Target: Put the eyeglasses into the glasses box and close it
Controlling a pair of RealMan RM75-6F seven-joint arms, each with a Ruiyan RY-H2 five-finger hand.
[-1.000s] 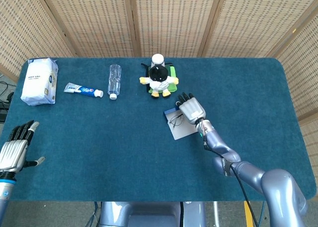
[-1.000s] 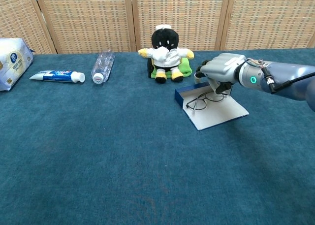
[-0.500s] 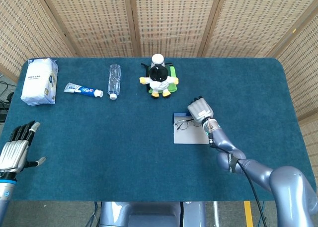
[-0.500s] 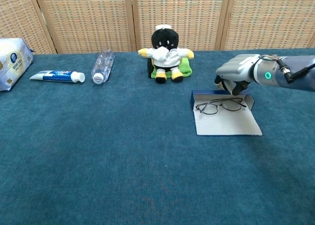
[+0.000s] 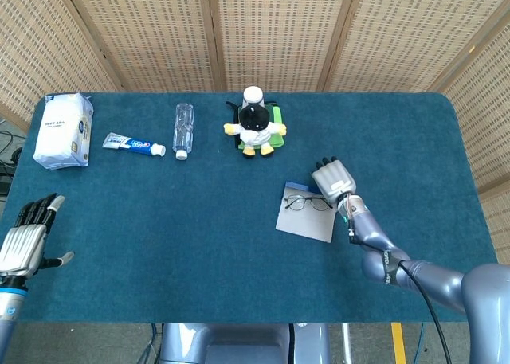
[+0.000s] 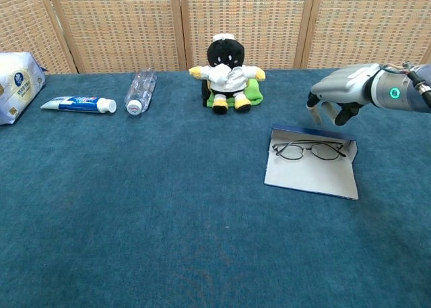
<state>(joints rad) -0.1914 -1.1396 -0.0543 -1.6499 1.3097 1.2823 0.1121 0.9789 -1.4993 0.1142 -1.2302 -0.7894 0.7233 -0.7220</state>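
eyeglasses (image 6: pixel 308 149) in box (image 6: pixel 311 176) (open), hand (image 6: pixel 340 96) behind

Tissue pack (image 6: pixel 15 85) and right forearm (image 6: pixel 412 96) cropped in chest view.

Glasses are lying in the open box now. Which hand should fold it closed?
Right. The right hand hovers just behind the glasses box, where the eyeglasses lie, fingers empty. The left hand sits at the table's far left edge, well away.

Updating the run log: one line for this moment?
glasses: in open box | right hand: behind box, empty | left hand: idle | lid: open
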